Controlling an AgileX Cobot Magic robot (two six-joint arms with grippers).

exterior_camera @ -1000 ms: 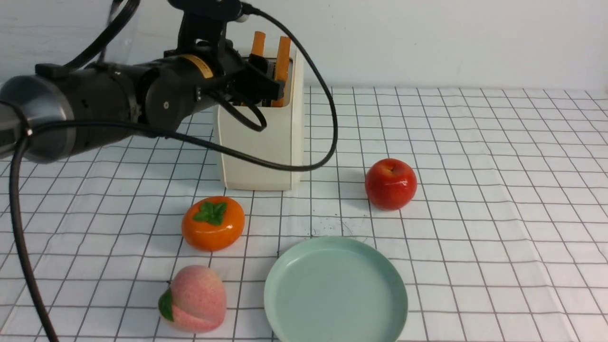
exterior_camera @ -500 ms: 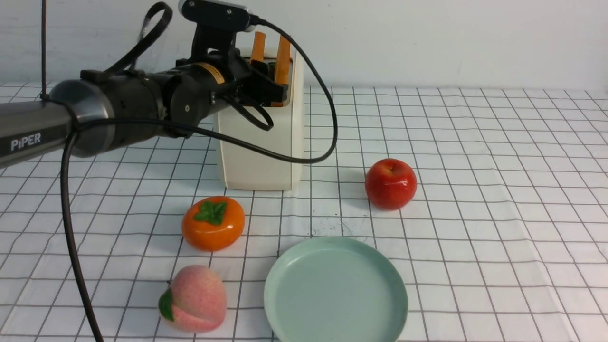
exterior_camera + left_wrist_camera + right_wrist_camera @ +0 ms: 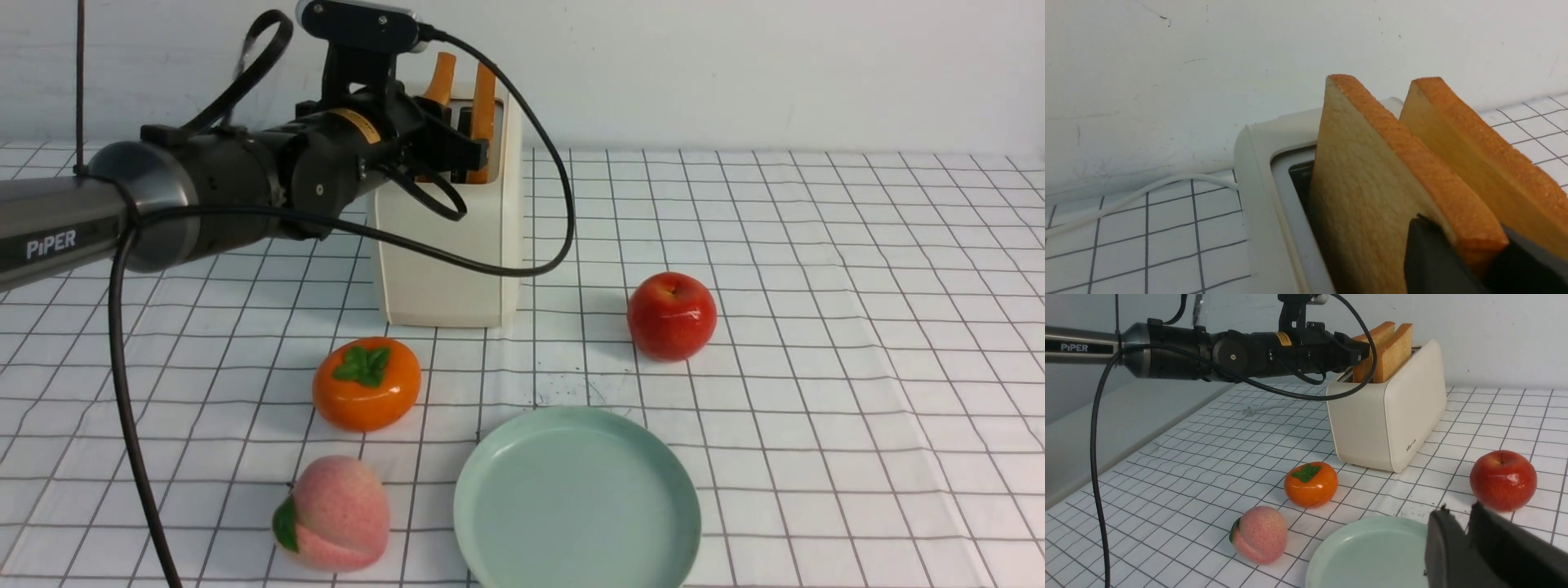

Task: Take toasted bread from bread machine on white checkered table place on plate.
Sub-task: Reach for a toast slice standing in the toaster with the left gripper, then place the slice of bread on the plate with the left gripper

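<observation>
My left pincer (image 3: 469, 151) has closed since the earlier frame, clamping the left golden square toast slice (image 3: 1372, 196), which stands in the cream-white boxy toaster (image 3: 445, 261) by the rear edge of the white gridded desk (image 3: 816, 245). Judged extraction: straight up.

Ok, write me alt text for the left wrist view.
Close-up: the left gripper pinches a corner of the nearer toast slice, which stands in the cream toaster beside a second slice. A white cord trails over the checkered table by a white wall.

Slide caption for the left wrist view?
Left gripper clamps a toast slice standing in the cream toaster, second slice beside it.
</observation>
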